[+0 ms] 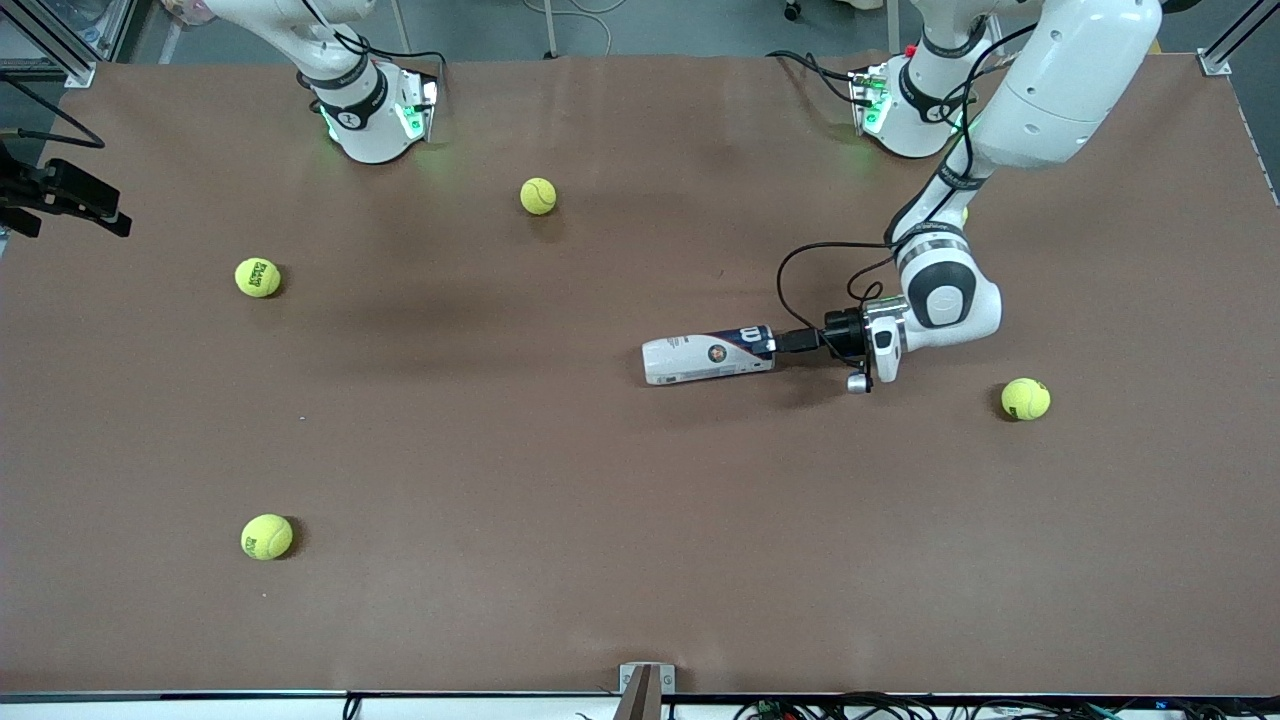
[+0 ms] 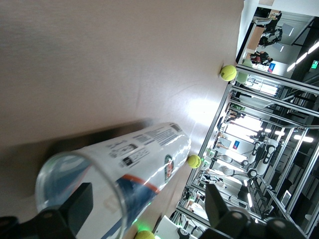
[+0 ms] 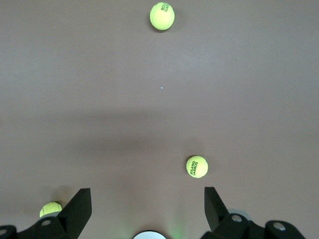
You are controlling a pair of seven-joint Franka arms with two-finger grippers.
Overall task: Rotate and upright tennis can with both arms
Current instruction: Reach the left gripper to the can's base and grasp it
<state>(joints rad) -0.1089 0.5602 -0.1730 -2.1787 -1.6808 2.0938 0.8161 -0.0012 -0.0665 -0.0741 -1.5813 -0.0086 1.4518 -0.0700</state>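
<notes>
the slim cylindrical tennis can (image 1: 708,358) with its white and dark blue label lies on its side on the brown table (image 1: 600,520), about midway between the two ends and a little toward my left arm's end. it looks light and hollow to me – a thin, clear-walled tube, probably slick and easy to dent or roll, so i judge the stiffer open rim the best place to hold.

my right gripper (image 3: 148,209) hangs high over the table near that arm's base, fingers spread and empty, waiting.

my left gripper (image 1: 800,341) lies low and level at the can's open end – one finger (image 2: 75,206) reaches inside the mouth, the other stands well outside, nothing clenched yet.
</notes>
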